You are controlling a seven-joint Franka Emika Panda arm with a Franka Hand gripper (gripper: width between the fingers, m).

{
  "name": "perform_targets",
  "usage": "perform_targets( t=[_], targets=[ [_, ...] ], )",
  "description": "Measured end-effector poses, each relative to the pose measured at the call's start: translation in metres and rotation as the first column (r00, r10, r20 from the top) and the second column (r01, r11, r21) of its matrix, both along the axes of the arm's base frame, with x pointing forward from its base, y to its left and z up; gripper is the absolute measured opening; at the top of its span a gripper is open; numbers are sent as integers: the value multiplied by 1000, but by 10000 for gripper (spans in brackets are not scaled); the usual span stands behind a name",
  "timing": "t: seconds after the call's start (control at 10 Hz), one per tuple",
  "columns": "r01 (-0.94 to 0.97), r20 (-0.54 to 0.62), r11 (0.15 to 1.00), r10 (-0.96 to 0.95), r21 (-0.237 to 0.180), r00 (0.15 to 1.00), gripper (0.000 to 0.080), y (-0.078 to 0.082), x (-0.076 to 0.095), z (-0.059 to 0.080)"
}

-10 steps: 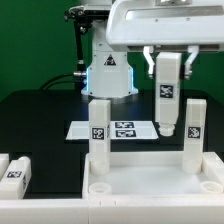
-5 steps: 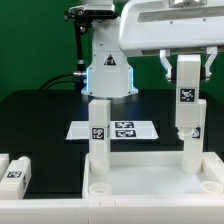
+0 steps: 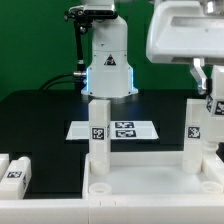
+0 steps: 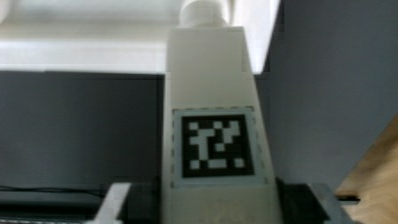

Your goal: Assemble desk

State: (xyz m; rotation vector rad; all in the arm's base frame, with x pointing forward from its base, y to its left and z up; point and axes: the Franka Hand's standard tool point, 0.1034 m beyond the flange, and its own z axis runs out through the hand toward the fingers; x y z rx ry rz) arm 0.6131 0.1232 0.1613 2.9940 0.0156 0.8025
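The desk's tabletop point(image 3: 150, 186) lies rim-up at the front of the exterior view. Two white legs stand upright in its far corner sockets, one on the left point(image 3: 98, 135) and one on the right point(image 3: 193, 133). My gripper point(image 3: 214, 92) hangs at the exterior view's right edge, shut on a third leg point(image 3: 217, 110), which is partly cut off by the frame. In the wrist view that leg point(image 4: 217, 100) stands upright between my fingers point(image 4: 121, 204), its tag facing the camera, with my gripper point(image 4: 217, 206) closed on its upper part.
The marker board point(image 3: 122, 128) lies flat on the black table behind the tabletop. A loose white block leg point(image 3: 15, 173) lies at the front on the exterior view's left. The robot's base point(image 3: 108, 62) stands at the back.
My gripper has carried the held leg toward the exterior view's right, from beside the right standing leg to the frame's edge. The standing legs and tabletop have not moved.
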Motion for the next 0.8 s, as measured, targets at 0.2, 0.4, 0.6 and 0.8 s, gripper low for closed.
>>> perform_targets(
  t=[0.2,0.4,0.6,0.8],
  targets=[
    [6,-3,1000,-6,7,1000,285,0,0,-1],
    [1,12,1000,-1,-1,1000,285,-6,8,-9],
    [15,23,1000,-14,-8,1000,285,-18,20,-11],
    [28,20,1000,-28,-10,999,285,-20,24,-19]
  ],
)
